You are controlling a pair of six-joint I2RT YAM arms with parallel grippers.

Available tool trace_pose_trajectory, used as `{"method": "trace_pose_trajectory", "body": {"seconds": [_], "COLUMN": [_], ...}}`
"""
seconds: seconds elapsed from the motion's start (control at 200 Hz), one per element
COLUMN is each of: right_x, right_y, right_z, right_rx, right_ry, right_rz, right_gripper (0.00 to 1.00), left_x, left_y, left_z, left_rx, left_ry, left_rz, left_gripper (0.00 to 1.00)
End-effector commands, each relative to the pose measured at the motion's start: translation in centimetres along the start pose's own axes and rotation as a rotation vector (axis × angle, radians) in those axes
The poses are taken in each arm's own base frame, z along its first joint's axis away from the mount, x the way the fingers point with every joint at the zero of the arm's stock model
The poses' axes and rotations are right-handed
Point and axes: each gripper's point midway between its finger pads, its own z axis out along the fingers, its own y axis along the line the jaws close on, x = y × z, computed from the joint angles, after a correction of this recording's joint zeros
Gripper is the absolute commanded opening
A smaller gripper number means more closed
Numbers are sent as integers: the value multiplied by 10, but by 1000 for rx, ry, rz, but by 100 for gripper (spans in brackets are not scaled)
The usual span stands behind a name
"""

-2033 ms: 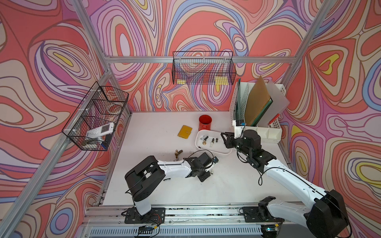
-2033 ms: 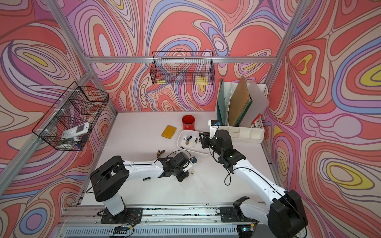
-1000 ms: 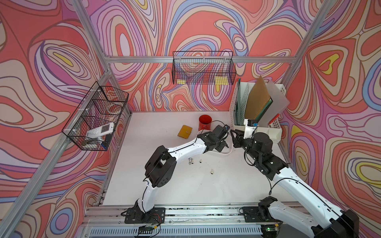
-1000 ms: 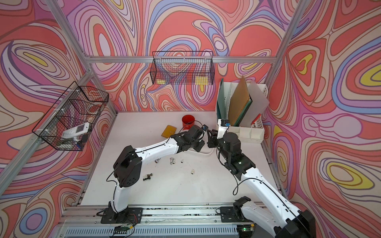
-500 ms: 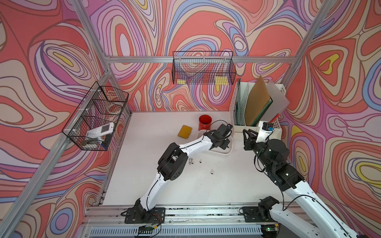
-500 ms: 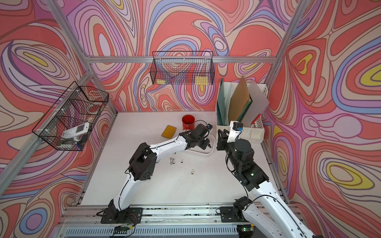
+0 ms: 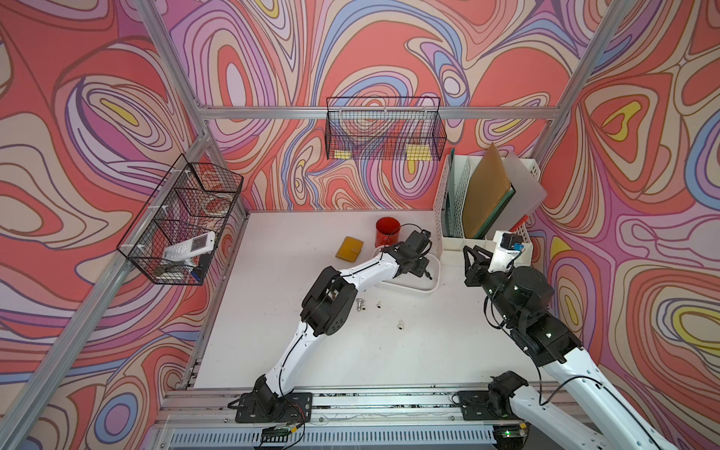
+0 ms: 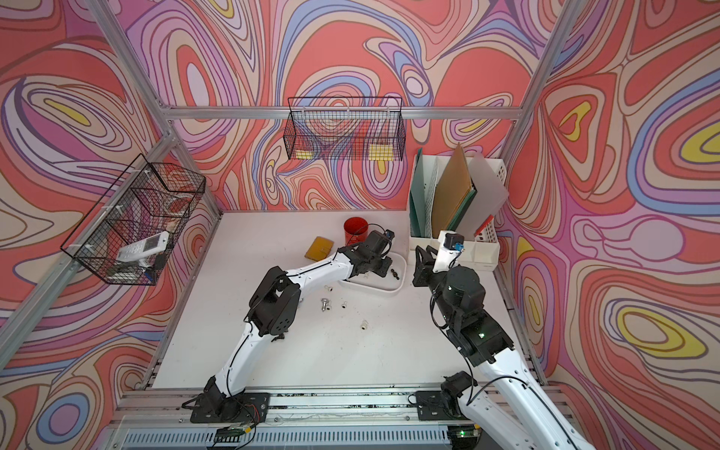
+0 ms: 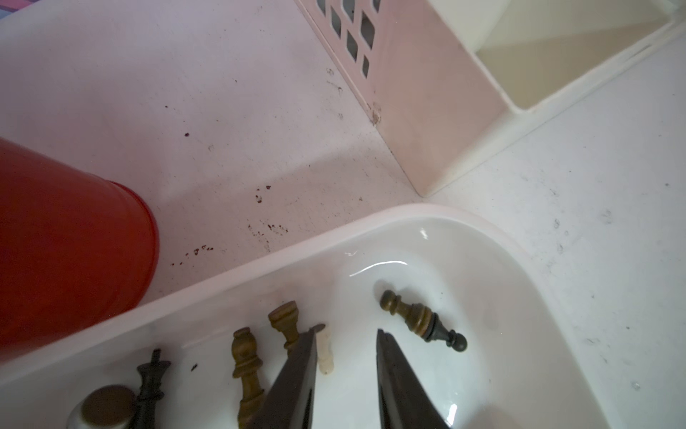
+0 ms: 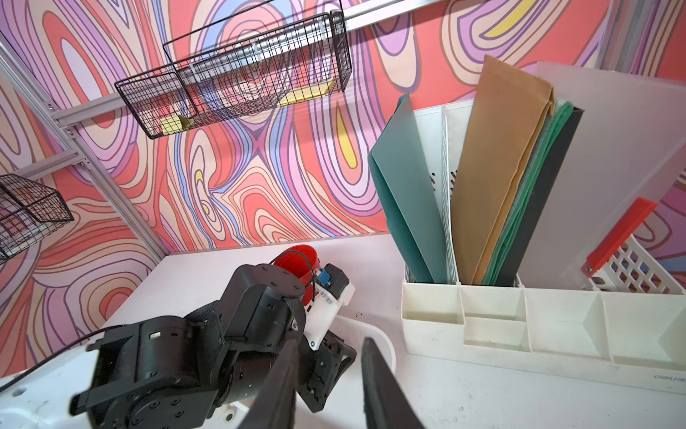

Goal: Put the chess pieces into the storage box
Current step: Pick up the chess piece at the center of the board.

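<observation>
Roughly midway, by my estimate.

Nearest: loose pieces [image 8: 325,304] on the bench [image 8: 350,358], at least four pale or silver ones, lying just short of the box [image 8: 374,289]. These are left to do. The left arm may hide others.

Box: about six pieces lie inside in the left wrist view, among them a black king [image 9: 150,379], a brass bishop [image 9: 245,364] and a brass pawn [image 9: 419,321]. Left fingers [image 9: 393,379] hang over the box interior, apart, nothing between them; the pawn lies just beyond their tips.

Beside the box: right fingers [image 10: 382,390], apart and empty, raised off the bench.

Behind: cup [image 7: 387,230] and organiser [image 7: 454,243]; no pieces seen in either.
</observation>
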Motion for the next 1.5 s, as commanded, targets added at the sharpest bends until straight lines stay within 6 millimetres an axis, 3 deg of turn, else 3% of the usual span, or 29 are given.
{"method": "trace_pose_trajectory", "body": {"seconds": [0.0, 0.18, 0.31, 0.436, 0.641, 0.761, 0.951, 1.112, 1.257, 1.497], "right_x": [5, 28, 61, 101, 171, 208, 262, 294, 308, 314], "right_y": [4, 19, 30, 40, 41, 59, 88, 78, 66, 93], "right_z": [-1, 6, 12, 13, 11, 11, 14, 19, 22, 33], "right_rx": [-16, -96, -148, -197, -136, -108, -81, 19, 68, -25], "right_ry": [36, 150, 313, 489, 735, 842, 970, 1037, 1054, 1065], "right_rz": [9, 31, 39, 76, 111, 82, 105, 33, -26, 17], "right_gripper": [31, 31, 33, 36, 40, 41, 42, 43, 43, 40], "left_x": [-23, -39, -32, -12, 43, 70, 108, 125, 132, 136], "left_y": [3, 18, 29, 41, 60, 73, 90, 97, 103, 104], "left_z": [-25, -81, -126, -167, -227, -255, -280, -292, -301, -302], "left_rx": [-18, -49, -76, -113, -166, -208, -265, -276, -303, -304], "left_ry": [-68, -159, -186, -178, -120, -110, -126, -150, -156, -160], "left_rz": [-29, -61, -51, -38, -33, -42, -103, -143, -146, -153], "left_gripper": [33, 33, 33, 34, 34, 35, 35, 36, 36, 36]}}
